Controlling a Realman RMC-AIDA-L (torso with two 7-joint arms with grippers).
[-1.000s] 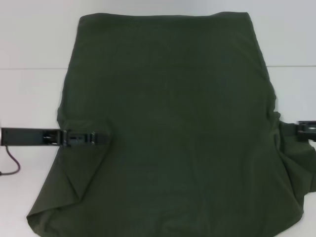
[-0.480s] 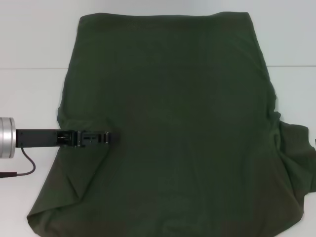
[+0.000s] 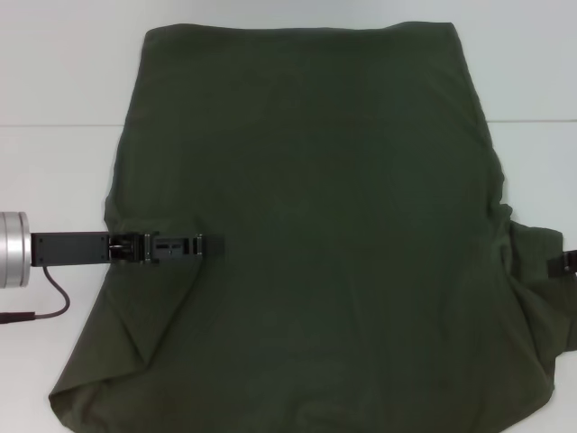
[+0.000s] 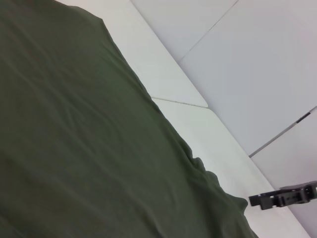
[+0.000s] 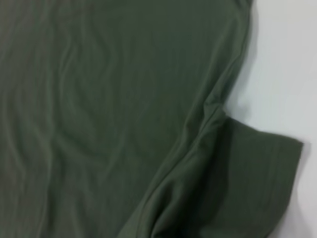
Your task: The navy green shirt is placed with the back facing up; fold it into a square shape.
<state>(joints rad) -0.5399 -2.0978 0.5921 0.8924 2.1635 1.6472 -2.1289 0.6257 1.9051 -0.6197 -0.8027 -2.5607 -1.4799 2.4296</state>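
Observation:
The navy green shirt (image 3: 315, 225) lies spread on the white table (image 3: 54, 162), plain side up, filling most of the head view. Its right sleeve (image 3: 541, 289) sticks out at the right, and it shows in the right wrist view (image 5: 247, 178). On the left side a diagonal fold (image 3: 135, 334) runs near the shoulder. My left gripper (image 3: 203, 245) reaches in from the left, over the shirt's left part. My right gripper (image 3: 570, 262) shows only as a sliver at the right edge over the sleeve. It also shows far off in the left wrist view (image 4: 282, 197).
The left arm's silver wrist (image 3: 13, 250) and a dark cable (image 3: 45, 307) lie over bare table to the left of the shirt. The shirt's shoulder end reaches the near edge of the view. A table seam (image 3: 54, 125) runs across the back.
My left gripper has moved rightward, farther over the shirt. My right gripper almost left the view half a second ago and now shows again at the right edge.

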